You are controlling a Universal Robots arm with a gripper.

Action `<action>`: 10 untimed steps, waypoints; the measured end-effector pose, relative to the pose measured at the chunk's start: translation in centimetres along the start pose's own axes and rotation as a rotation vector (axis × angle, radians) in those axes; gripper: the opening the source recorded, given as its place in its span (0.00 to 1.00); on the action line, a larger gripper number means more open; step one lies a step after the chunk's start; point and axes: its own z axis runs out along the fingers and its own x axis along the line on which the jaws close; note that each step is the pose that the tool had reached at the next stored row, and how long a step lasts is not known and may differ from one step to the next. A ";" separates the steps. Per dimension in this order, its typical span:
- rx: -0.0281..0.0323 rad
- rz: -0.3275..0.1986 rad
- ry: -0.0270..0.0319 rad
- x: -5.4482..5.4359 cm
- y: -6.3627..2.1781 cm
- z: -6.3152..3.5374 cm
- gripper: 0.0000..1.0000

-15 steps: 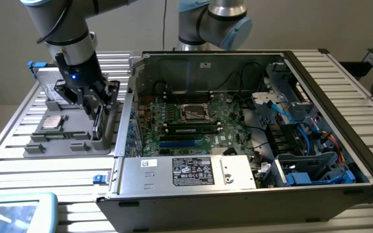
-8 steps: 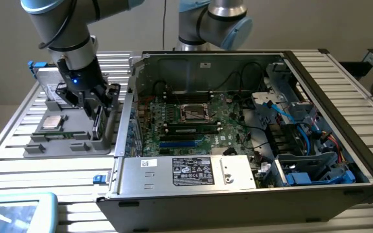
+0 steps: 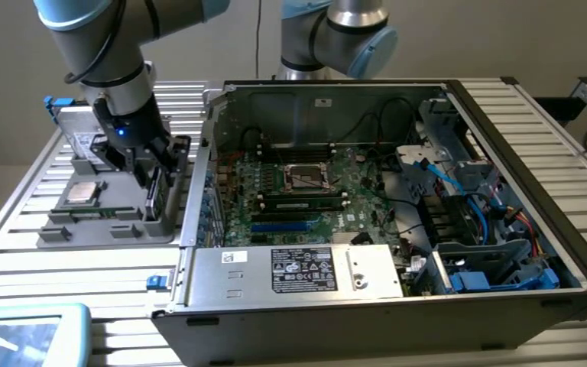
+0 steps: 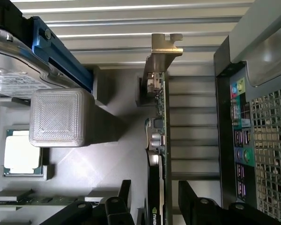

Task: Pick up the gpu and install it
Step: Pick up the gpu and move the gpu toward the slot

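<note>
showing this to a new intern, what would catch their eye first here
The big open computer case sits in the middle of the exterior view, its green board exposed. At the exterior view's left, the arm's open gripper straddles the graphics card, which stands on edge in a gray tray.

You are viewing one open black metal computer case (image 3: 375,329), one grey plastic parts tray (image 3: 110,233), one thin black gpu card (image 4: 160,140) with a silvery bracket, one silver hard drive (image 4: 14,70) with blue tabs, one square silvery processor chip (image 3: 82,193) and one narrow green memory stick (image 3: 95,214) lying in that tray.
</note>
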 end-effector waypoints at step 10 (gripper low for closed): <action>0.0001 0.000 0.0031 -0.1 0.23 0.47 0.52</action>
